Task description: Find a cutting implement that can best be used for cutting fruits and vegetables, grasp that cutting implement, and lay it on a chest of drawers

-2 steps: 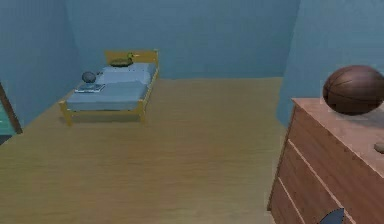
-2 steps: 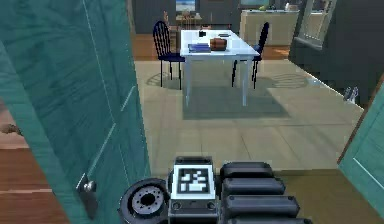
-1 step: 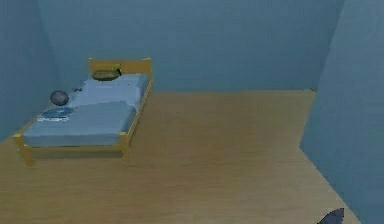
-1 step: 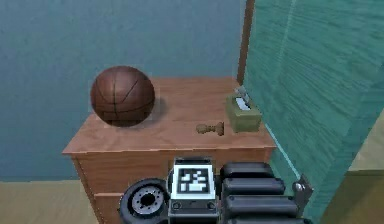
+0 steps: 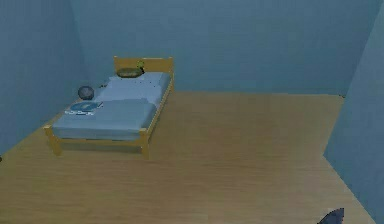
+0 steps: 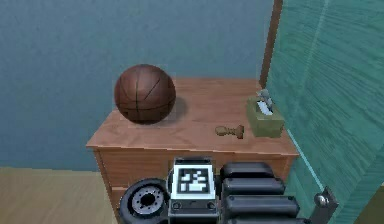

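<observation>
Arm side view: chest (image 6: 200,115) at 12 o'clock bears ball (image 6: 145,93) at 11, box (image 6: 266,118) at 2. Knife position, claw (image 6: 145,203) state and load: cannot tell. Risk: extending arm nudges ball; it rolls off.

1 bed (image 5: 105,112), 1 basketball (image 6: 145,93) — 1 dresser (image 6: 205,112)

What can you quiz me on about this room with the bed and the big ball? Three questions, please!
1. True or false: the basketball sits on top of the wooden chest of drawers.
2. Which thing stands nearest the chest's right end in the arm side view? A) the basketball B) the tissue box C) a lamp
3. Fill in: in the forward view, the bed stands on the picture's ___ side.

Key: 1 true; 2 B; 3 left.
</observation>
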{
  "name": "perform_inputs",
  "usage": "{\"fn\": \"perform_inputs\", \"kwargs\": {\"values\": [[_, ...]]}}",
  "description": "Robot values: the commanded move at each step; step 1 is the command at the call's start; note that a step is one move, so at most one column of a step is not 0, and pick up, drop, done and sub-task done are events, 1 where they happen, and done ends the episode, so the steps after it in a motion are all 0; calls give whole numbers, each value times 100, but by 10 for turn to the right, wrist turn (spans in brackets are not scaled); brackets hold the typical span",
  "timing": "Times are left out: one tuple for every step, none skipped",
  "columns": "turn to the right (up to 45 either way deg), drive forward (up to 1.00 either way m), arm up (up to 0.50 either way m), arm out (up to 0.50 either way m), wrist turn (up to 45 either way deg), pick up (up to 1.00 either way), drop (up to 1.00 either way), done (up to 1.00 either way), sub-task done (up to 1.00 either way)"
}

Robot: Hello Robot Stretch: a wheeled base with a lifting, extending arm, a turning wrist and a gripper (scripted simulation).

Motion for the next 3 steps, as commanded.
{"fn": "perform_inputs", "kwargs": {"values": [[0, 0, 0, 48, 0, 0, 0, 0, 0], [0, 0, 0, 0, 450, 0, 0, 0, 0], [0, 0, 0, 0, 450, 0, 0, 0, 0]]}}
